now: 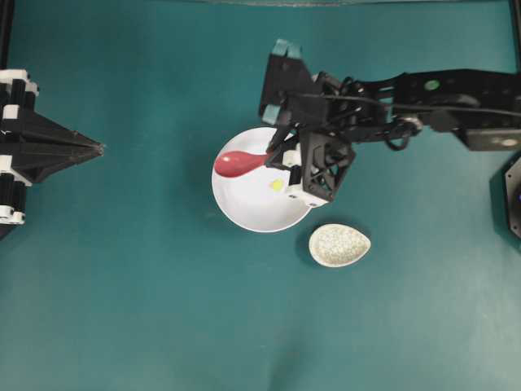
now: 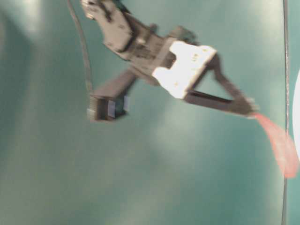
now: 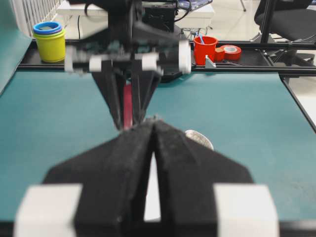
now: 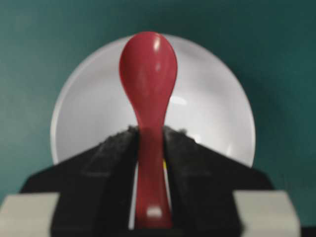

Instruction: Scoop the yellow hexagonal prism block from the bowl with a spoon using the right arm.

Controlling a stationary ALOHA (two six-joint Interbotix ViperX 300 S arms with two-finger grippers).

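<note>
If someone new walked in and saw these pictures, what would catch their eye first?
Most likely the pink-red spoon, clamped by its handle in the right claw and held above the white bowl near the table's centre. Next, the tiny yellow block lying in that bowl beside the claw.

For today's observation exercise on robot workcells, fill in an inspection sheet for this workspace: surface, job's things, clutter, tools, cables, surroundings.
Surface: teal table, flat and plain.
Job's things: white bowl holds the yellow block; the red spoon has its scoop over the bowl's rim on the left of the overhead view.
Clutter: speckled oval dish beside the bowl, apart from it.
Tools: right tool shut on the spoon's handle; left tool shut, idle at the left edge.
Cables: black cables run along the right arm.
Surroundings: yellow cup stack, red cup and tape roll beyond the table.
</note>
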